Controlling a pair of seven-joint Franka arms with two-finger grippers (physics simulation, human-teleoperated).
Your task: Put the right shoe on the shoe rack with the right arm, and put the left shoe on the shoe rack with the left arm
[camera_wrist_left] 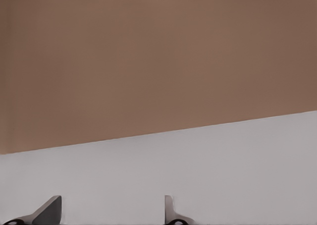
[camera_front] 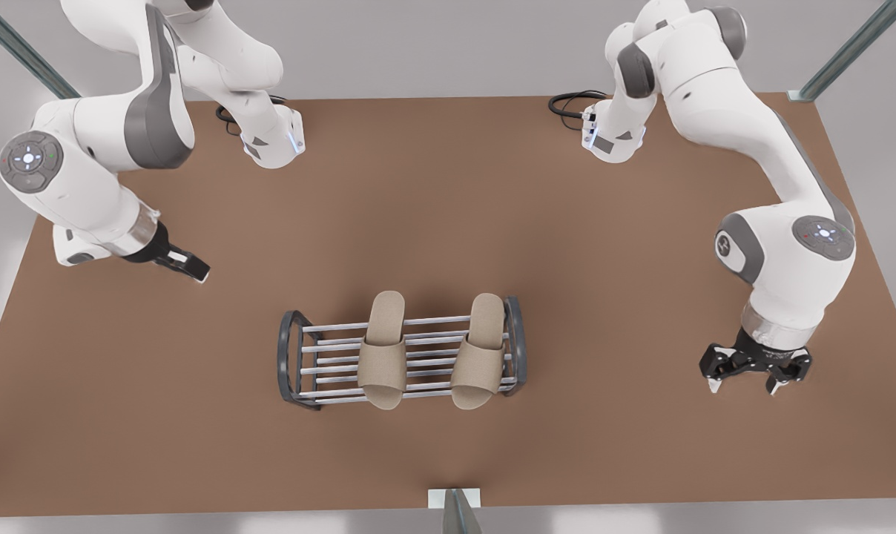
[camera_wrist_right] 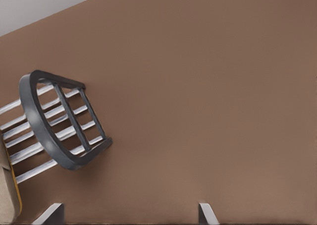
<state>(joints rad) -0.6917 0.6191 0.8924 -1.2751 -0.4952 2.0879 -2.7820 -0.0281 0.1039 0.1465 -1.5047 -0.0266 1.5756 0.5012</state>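
The shoe rack [camera_front: 328, 347], silver bars between dark arched end frames, stands at the table's front middle. Two beige shoes lie across its bars, toes toward the front edge: one near the middle [camera_front: 383, 350], one by the end on the front view's right [camera_front: 480, 350]. Their shape does not show which is left and which is right. My left gripper [camera_front: 194, 270] hangs tilted and open, far off on the front view's left, its fingertips [camera_wrist_left: 49, 207] apart over the table edge. My right gripper [camera_front: 743, 386] points down, open, well off on the front view's right. The right wrist view shows the rack's end frame [camera_wrist_right: 47, 133] and a shoe's edge [camera_wrist_right: 7, 185].
The brown table [camera_front: 611, 245] spreads wide around the rack. Black cables [camera_front: 570, 104] lie by the arm bases at the back. A metal post [camera_front: 455, 510] stands at the middle of the front edge. Grey floor [camera_wrist_left: 198, 175] lies beyond the table edge.
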